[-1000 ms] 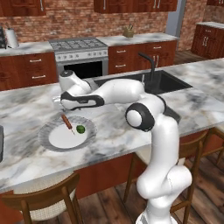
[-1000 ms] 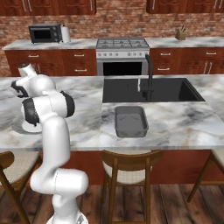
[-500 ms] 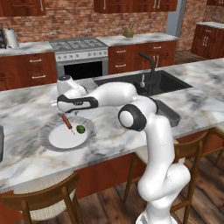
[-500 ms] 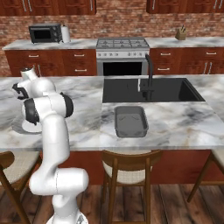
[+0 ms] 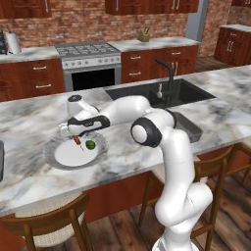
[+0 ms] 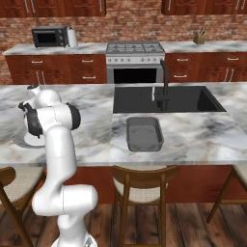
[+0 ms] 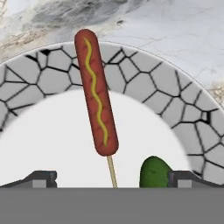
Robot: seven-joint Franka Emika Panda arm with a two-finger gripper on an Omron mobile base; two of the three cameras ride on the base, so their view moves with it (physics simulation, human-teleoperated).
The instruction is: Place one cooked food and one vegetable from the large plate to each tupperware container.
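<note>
The large plate (image 5: 59, 159) with its grey patterned rim (image 7: 175, 100) lies on the marble counter. On it rests the cooked food (image 7: 96, 94), a reddish-brown sausage on a stick with a yellow line along it, also seen from the left base as a small stick (image 5: 77, 141). A small green vegetable (image 7: 154, 171) sits beside it (image 5: 90, 144). My gripper (image 7: 113, 179) hovers open just above the plate's far edge (image 5: 68, 130), its fingertips (image 7: 41, 178) wide apart on either side of the sausage's stick. One dark grey tupperware container (image 6: 144, 132) stands to the right (image 5: 192, 128).
The black sink basin (image 6: 166, 99) with its faucet (image 5: 169, 78) lies behind the container. Part of another dark tub (image 5: 1, 166) shows at the counter's left edge. Wooden stools (image 6: 137, 185) stand under the counter's front. Stove and cabinets line the back wall.
The arm has swung slightly left and the hand has sunk a little closer over the plate. The jaws stayed open; sausage and vegetable have not moved.
</note>
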